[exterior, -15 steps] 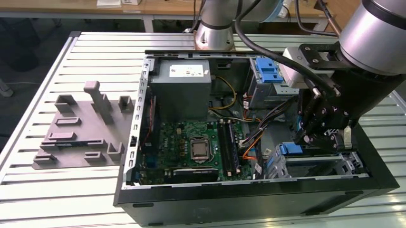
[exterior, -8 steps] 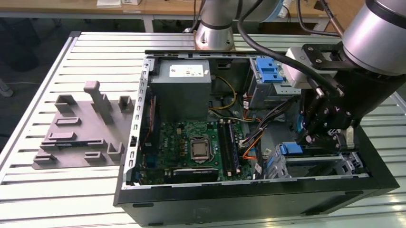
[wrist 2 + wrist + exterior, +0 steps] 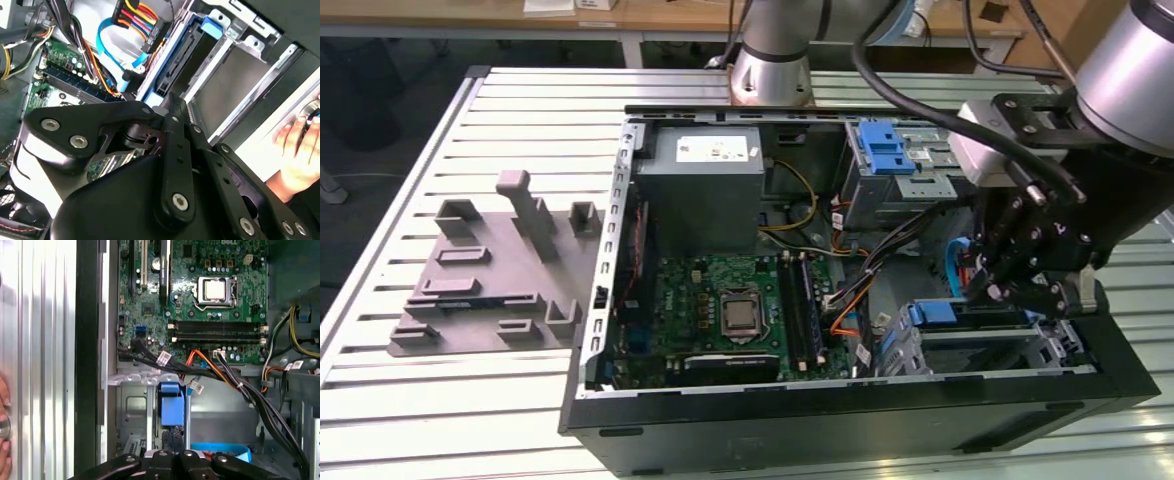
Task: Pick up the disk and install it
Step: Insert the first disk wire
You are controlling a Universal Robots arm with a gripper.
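Slatted table (image 3: 414, 400), open PC case (image 3: 720, 425); gripper (image 3: 1034, 290) lower right over drive bay (image 3: 947, 345), disk not identifiable, grip state unclear.

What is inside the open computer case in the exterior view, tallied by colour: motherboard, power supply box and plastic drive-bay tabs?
Green motherboard: 1
Grey power supply box: 1
Blue drive-bay tabs: 3
Total: 5
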